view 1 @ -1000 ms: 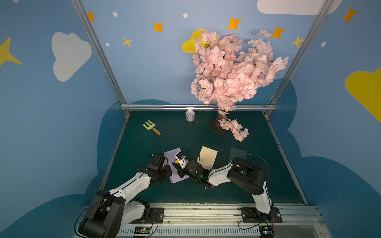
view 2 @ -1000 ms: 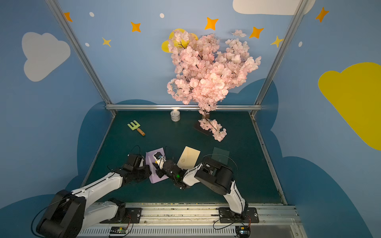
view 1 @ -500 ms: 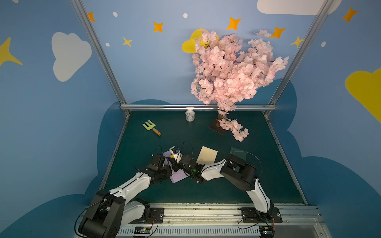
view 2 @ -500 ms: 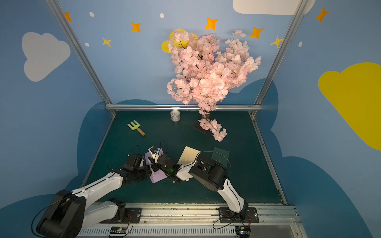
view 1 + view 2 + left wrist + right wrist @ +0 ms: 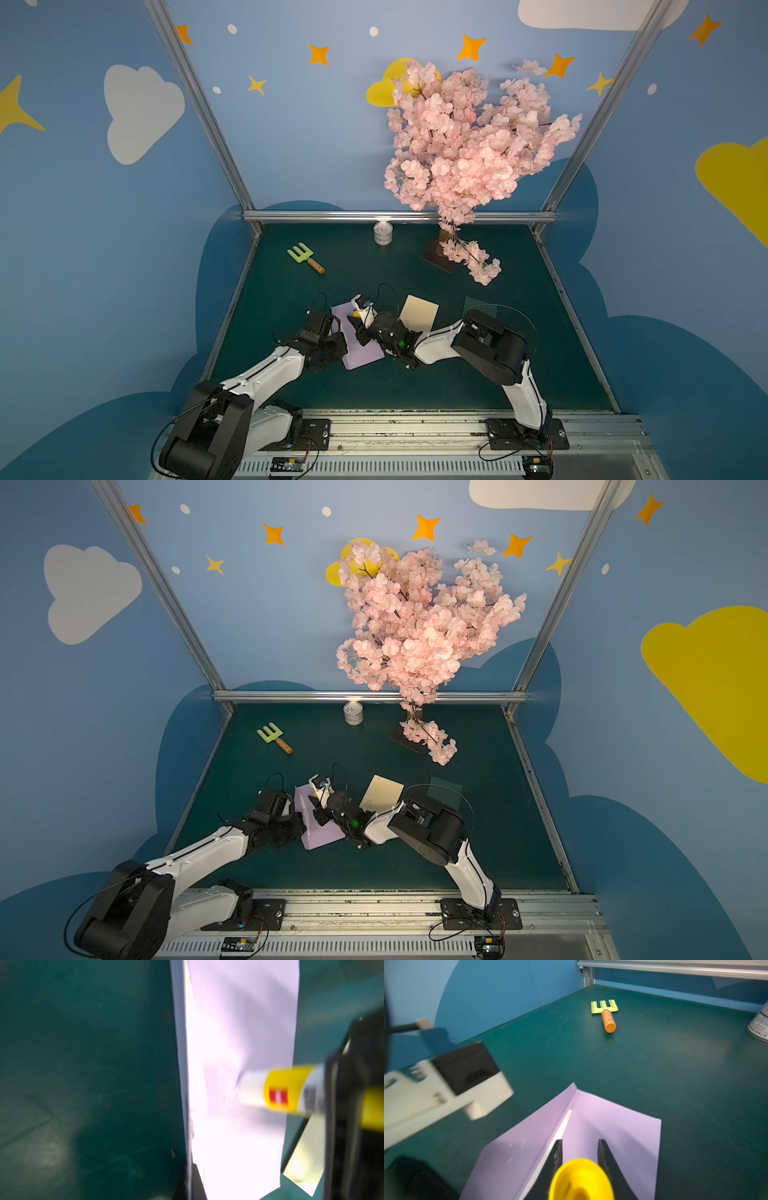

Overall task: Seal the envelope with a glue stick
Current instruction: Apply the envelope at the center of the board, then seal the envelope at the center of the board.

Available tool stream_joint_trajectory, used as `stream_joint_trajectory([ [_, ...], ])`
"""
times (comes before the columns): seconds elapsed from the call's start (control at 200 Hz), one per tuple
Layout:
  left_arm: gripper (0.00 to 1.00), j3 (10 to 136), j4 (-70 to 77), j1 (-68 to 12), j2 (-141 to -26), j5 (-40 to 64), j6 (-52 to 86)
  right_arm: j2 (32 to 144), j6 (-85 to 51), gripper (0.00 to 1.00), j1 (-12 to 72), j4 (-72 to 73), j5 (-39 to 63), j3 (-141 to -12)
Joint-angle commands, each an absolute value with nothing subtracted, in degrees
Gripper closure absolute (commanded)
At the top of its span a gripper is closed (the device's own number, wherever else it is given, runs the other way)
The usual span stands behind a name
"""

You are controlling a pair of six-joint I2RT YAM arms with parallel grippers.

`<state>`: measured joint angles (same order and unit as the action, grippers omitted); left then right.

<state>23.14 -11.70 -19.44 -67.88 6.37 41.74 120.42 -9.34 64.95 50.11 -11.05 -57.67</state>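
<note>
As both top views show, the envelope [image 5: 363, 353] is laid toward the front edge of the desk [image 5: 457, 382], its flap clamped by the left gripper [image 5: 340, 343]. Left wrist: the glue stick [image 5: 278, 1091] is set tip-first against it. Right wrist: the stick is clamped by the right gripper [image 5: 580, 1141].

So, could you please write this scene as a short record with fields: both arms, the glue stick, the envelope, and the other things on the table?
left fingers: shut; they seem to pinch the purple envelope at its edge
right fingers: shut on the glue stick
glue stick: uncapped, whitish tip against the envelope paper
purple envelope: on the green table, flap open
other things: cream card, green toy rake, tin can, pink blossom tree
cap: not seen
</note>
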Motion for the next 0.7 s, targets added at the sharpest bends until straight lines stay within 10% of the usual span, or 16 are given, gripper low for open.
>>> stream_joint_trajectory([
  [0.0, 0.97, 25.12, -15.59, -19.73, -69.5, 4.95, 40.67, 117.3, -12.37, 1.0, 67.16, 47.98, -10.1, -53.65],
  [0.506, 0.92, 39.77, -31.07, -19.58, -79.19, 0.09, 33.79, 97.58, -32.39, 1.0, 57.31, 46.69, -8.1, -46.23],
  [0.656, 0.77, 40.86, -31.7, -19.73, -78.96, 2.67, 32.17, 91.3, -30.84, 1.0, 55.87, 43.76, -9.42, -41.87],
  [0.696, 0.59, 40.86, -31.81, -19.9, -78.36, 2.75, 32.11, 90.09, -30.61, 1.0, 55.53, 43.27, -9.81, -40.68],
])
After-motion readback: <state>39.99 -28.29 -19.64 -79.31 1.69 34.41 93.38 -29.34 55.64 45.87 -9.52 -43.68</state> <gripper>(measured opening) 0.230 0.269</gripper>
